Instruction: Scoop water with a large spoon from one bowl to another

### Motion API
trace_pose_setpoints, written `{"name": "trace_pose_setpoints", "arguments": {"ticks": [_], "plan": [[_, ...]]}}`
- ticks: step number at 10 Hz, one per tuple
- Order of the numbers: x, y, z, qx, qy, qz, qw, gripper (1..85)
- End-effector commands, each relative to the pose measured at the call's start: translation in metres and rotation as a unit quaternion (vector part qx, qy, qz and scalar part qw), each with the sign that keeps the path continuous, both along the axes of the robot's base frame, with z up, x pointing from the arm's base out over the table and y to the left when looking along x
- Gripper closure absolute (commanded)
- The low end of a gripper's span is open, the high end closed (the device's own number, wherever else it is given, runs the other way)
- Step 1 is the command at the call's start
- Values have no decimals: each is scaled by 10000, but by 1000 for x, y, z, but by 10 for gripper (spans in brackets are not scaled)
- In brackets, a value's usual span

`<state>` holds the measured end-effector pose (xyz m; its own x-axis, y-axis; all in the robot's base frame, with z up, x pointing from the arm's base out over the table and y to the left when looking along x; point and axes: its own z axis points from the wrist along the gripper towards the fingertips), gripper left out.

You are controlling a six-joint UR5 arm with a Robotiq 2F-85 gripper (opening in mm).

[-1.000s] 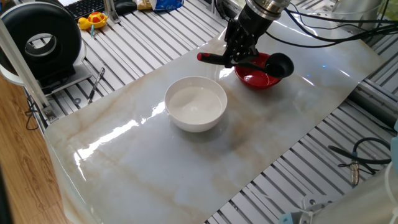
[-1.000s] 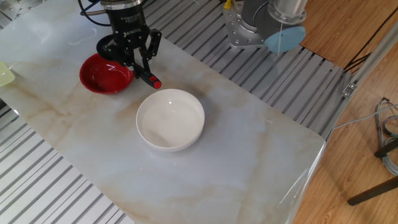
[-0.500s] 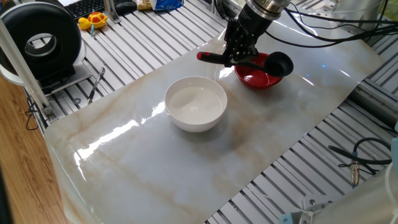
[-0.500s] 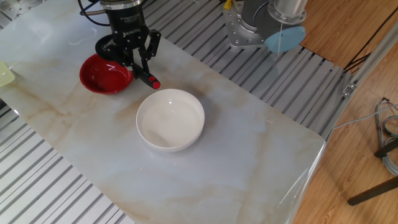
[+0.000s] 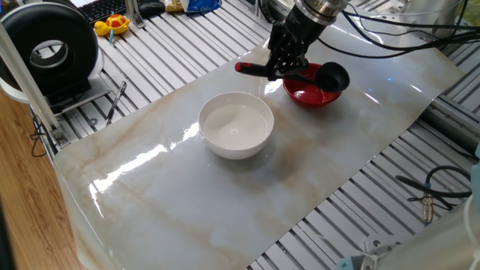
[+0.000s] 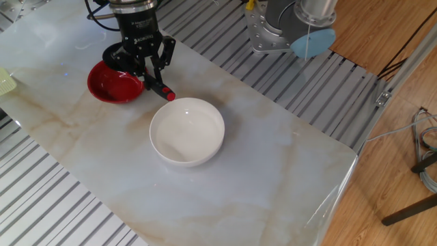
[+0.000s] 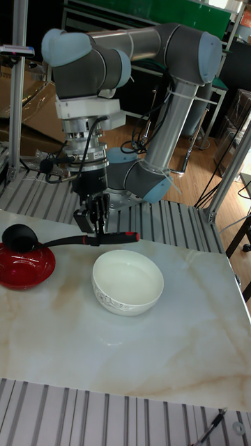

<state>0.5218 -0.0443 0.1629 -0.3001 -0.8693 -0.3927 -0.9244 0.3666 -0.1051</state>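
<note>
The gripper [image 5: 283, 66] [image 6: 145, 72] [image 7: 95, 231] is shut on the handle of the large spoon [image 5: 300, 72] [image 7: 63, 241], held level above the table. Its black scoop [image 5: 334, 76] [image 6: 113, 52] [image 7: 19, 237] hovers over the far rim of the red bowl [image 5: 309, 93] [image 6: 113, 84] [image 7: 24, 266]. The red handle tip [image 5: 241, 67] [image 6: 168, 96] [image 7: 132, 237] points toward the white bowl [image 5: 236, 124] [image 6: 187, 130] [image 7: 128, 282], which stands on the marble sheet beside the red one. Water in the white bowl shows only as a faint sheen; I cannot tell whether the scoop holds any.
A black round device [image 5: 51, 51] stands at the left edge, with a yellow toy [image 5: 112, 25] and a keyboard behind it. Cables [image 5: 439, 192] lie at the right. The arm's base [image 6: 281, 27] stands behind the marble sheet [image 6: 273, 164].
The spoon has barely shifted, its scoop still over the red bowl. The bowls have not moved.
</note>
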Motion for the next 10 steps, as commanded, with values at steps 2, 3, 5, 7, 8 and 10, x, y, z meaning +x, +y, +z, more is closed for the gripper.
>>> {"name": "trace_pose_setpoints", "arguments": {"ticks": [2,3,5,7,8,10], "plan": [[11,-3,-7,-117,-156,36,9998,843],[13,-7,-8,-195,-187,57,9996,843],[12,-10,-9,-277,-189,113,9994,843],[12,-9,-9,-266,-194,126,9994,843],[12,-7,-8,-231,-206,137,9994,843],[16,-5,-6,-197,-284,148,9993,843]]}}
